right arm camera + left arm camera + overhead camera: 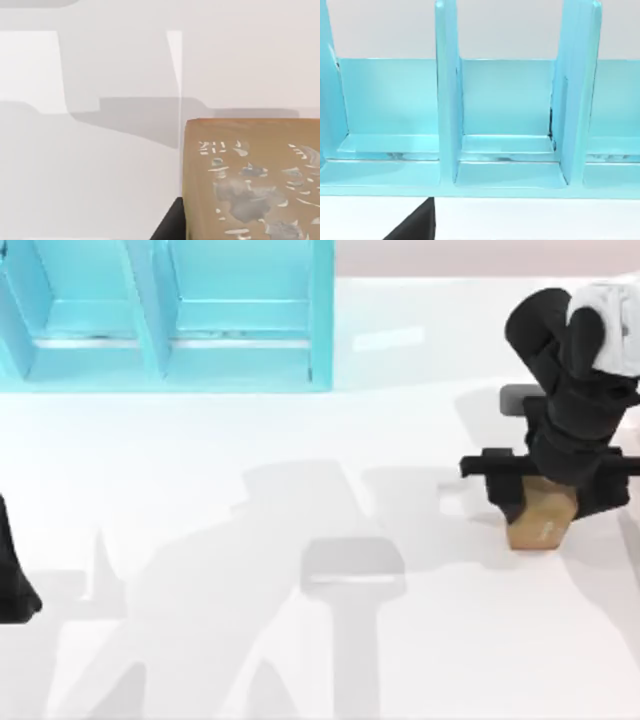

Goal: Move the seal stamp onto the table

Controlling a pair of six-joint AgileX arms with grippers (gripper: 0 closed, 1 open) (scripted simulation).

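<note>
One seal stamp (541, 519) in right claw (545, 480)

worktop (200, 540): glossy white, smooth, showing soft reflections and pale shadows
seal stamp (541, 515): tan-brown, wood-like, matt, smooth with rounded edges; in the right wrist view one face (250, 180) carries pale, flaky, worn-looking marks
shelf unit (170, 330): turquoise-blue, smooth, plastic-looking with a light sheen; thin dark scuffed lines where its dividers meet the floor panels
right end effector (545, 480): black, matt, hard plastic look
right arm (575, 360): black matt casing with one white, smooth, slightly glossy part near the top
left arm (15, 580): black, matt
</note>
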